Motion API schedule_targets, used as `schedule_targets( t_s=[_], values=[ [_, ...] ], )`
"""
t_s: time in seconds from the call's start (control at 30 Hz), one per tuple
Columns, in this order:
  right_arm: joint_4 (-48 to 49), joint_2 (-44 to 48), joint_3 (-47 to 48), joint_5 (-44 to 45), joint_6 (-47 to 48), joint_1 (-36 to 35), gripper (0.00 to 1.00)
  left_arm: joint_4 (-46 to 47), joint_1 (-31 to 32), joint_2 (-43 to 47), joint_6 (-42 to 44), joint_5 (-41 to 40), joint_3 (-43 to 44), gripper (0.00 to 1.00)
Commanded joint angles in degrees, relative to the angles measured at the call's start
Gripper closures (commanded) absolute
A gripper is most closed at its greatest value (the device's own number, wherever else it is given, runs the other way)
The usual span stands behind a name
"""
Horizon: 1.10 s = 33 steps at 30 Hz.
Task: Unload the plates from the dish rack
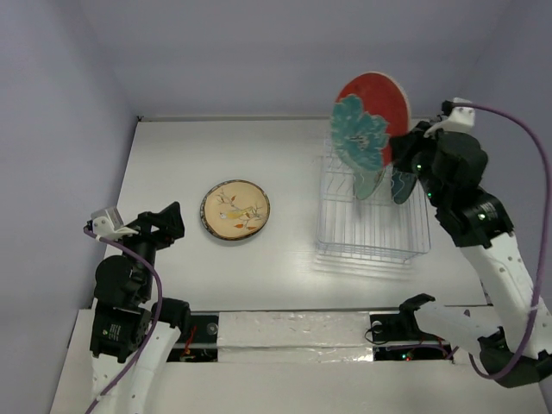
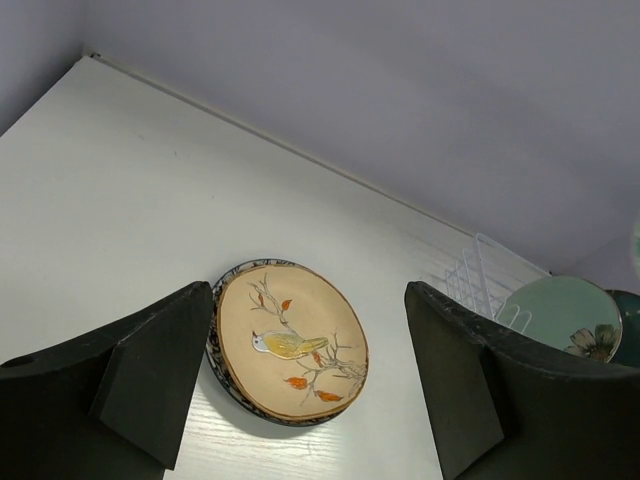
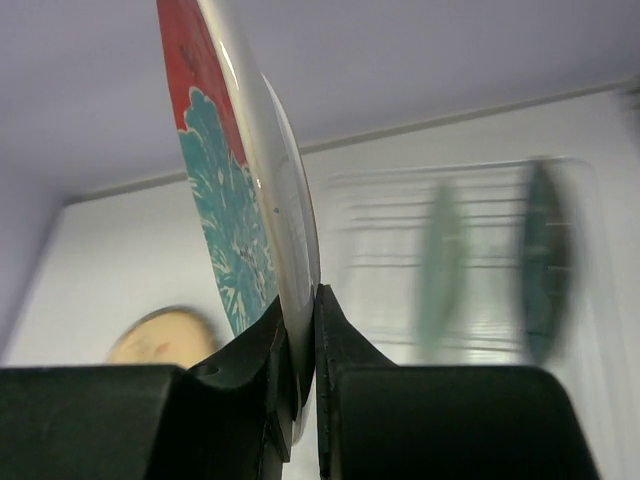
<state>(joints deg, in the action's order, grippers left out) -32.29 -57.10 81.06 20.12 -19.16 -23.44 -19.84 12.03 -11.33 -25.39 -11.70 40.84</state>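
Note:
My right gripper (image 1: pixel 404 142) is shut on the rim of the red plate with a teal flower (image 1: pixel 369 116) and holds it upright, lifted above the white wire dish rack (image 1: pixel 373 233). In the right wrist view the red plate (image 3: pixel 235 180) stands edge-on between the fingers. A pale mint plate (image 1: pixel 371 183) and a dark teal plate (image 1: pixel 404 185) stand in the rack's far end. A tan plate with a bird picture (image 1: pixel 235 210) lies flat on the table left of the rack. My left gripper (image 1: pixel 164 226) is open and empty, near that tan plate (image 2: pixel 290 340).
The white table (image 1: pixel 172 155) is bounded by grey walls at the back and left. The rack's near slots hold nothing. The arm bases and a foil-covered strip (image 1: pixel 293 326) run along the near edge.

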Motion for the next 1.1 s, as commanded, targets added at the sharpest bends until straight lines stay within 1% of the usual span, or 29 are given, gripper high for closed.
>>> schedule_targets(
  t_s=[0.0,0.03,0.07,0.13,0.17,0.27,0.3,0.33,0.4,0.53,0.6,0.77,1.07],
  values=[
    [25.5,-5.2,-4.4,-18.1,-12.3,-5.3,1.0,2.8,0.3,1.0,0.8,0.5,-0.5,0.26],
    [28.1,-6.6,-6.2,-22.1,-14.0,-6.2,1.0,2.8,0.3,1.2,0.9,0.5,-0.5,0.25],
    [33.6,-9.8,-6.9,-24.0,-17.7,-6.9,1.0,2.9,0.3,1.2,0.8,0.5,-0.5,0.26],
    [39.3,-13.1,-8.3,-27.4,-22.5,-9.8,1.0,3.0,0.3,1.3,0.9,0.5,-0.5,0.25],
    [41.6,-17.0,-7.8,-27.8,-23.4,-10.8,1.0,3.0,0.3,1.2,0.8,0.6,-0.5,0.25],
    [45.5,-22.2,-6.5,-27.6,-26.6,-14.9,1.0,3.0,0.3,1.2,0.9,0.8,-0.6,0.25],
    [46.5,-25.6,-6.4,-27.6,-27.5,-15.7,1.0,3.0,0.3,1.2,0.8,0.8,-0.6,0.25],
    [47.3,-27.3,-6.2,-27.9,-29.8,-16.3,1.0,3.1,0.3,1.2,0.9,0.9,-0.6,0.25],
    [50.2,-32.0,-6.3,-28.8,-31.5,-17.9,1.0,3.1,0.3,1.2,1.0,0.9,-0.6,0.26],
    [54.4,-38.2,-7.1,-30.0,-35.5,-19.4,1.0,3.1,0.3,1.3,0.9,1.1,-0.7,0.26],
    [56.9,-40.2,-7.8,-30.1,-37.4,-19.9,1.0,3.3,0.3,1.2,1.0,1.3,-0.7,0.26],
    [59.3,-45.0,-9.7,-29.8,-39.9,-20.4,1.0,3.3,0.3,1.1,1.0,1.5,-0.7,0.26],
    [63.1,-49.3,-13.1,-31.4,-42.5,-20.9,1.0,3.4,0.3,1.2,1.0,1.7,-0.8,0.25]
  ],
)
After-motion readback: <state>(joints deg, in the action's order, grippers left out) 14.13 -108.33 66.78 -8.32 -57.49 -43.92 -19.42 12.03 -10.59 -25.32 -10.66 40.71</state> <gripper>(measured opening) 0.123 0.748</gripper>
